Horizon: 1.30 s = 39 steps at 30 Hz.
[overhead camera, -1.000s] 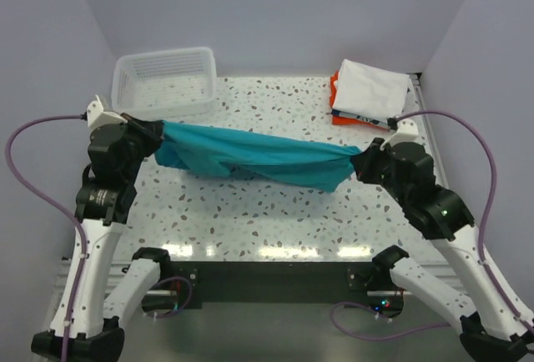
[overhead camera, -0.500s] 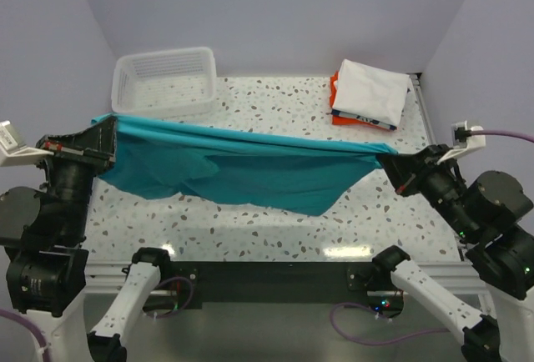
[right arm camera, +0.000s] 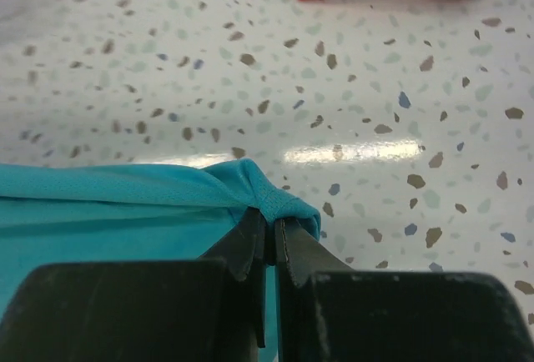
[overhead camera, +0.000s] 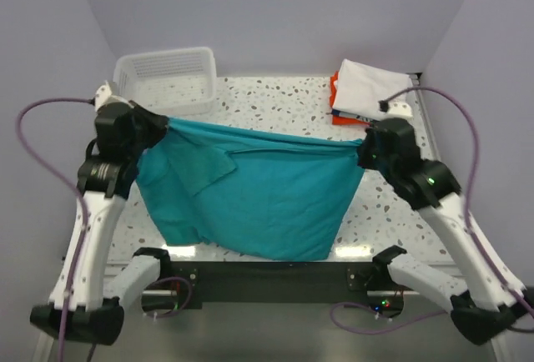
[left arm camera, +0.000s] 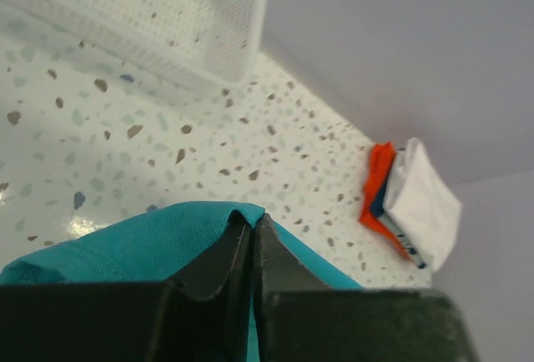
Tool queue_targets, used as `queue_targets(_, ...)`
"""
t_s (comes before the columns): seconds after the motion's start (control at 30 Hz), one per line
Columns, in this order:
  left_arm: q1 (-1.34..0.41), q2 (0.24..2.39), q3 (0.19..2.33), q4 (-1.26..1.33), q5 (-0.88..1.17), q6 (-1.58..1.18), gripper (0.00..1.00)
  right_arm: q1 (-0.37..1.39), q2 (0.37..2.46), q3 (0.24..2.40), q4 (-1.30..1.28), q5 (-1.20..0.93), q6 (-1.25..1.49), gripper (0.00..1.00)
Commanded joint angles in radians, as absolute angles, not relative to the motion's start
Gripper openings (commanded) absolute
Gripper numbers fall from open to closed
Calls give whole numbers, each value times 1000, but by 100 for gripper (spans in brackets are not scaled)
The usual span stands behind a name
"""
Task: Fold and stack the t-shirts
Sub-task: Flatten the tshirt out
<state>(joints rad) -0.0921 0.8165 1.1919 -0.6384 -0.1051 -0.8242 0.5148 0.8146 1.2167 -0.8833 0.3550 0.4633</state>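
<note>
Both sets of jaws are pinched shut on cloth: the left gripper [left arm camera: 252, 227] has one top corner of the teal t-shirt [overhead camera: 259, 195], and the right gripper [right arm camera: 271, 227] has the other corner bunched up in it. The shirt hangs spread out between them like a curtain over the speckled table [overhead camera: 275, 103]. Far right corner has the folded pile [overhead camera: 367, 95] — white on top, orange and a dark edge peeking out underneath. The basket [overhead camera: 164, 78] sits far left.
</note>
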Motion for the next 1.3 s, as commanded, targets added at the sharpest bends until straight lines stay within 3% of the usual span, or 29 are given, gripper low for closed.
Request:
queue_targets(0.0,-86,1072,1111,-502,-155,-810,13,431,1098,1154,-743,438,443,0)
queue_targets(0.07,-83,1297,1164,-500,-141,-789,25,267,1217,1149,-634,280,428,0)
queue_targets(0.1,-83,1375,1199,-518,-135,-781,50,235,1327,1175,-612,241,425,0)
queue_targets(0.13,-83,1510,1277,-546,-132,-779,65,198,1391,1198,-598,253,416,14)
queue_targets(0.17,-83,1563,1307,-589,-140,-775,77,189,1440,1227,-597,264,405,37)
queue_targets(0.2,-83,1600,1325,-600,-137,-779,96,181,1525,1286,-603,270,402,74)
queue_targets(0.23,-83,1629,1331,-598,-140,-778,100,172,1557,1314,-610,271,390,99)
queue_targets(0.37,-84,1553,1232,-507,-118,-769,100,170,1572,1339,-620,246,391,99)
queue_targets(0.63,-101,1319,982,-476,-34,-750,100,175,1358,1094,-578,37,416,99)
queue_targets(0.9,-313,1244,801,-428,-14,-769,100,254,1161,815,-560,-118,437,99)
queue_targets(1.27,-318,1413,745,-311,18,-767,100,270,1368,753,-425,-112,468,99)
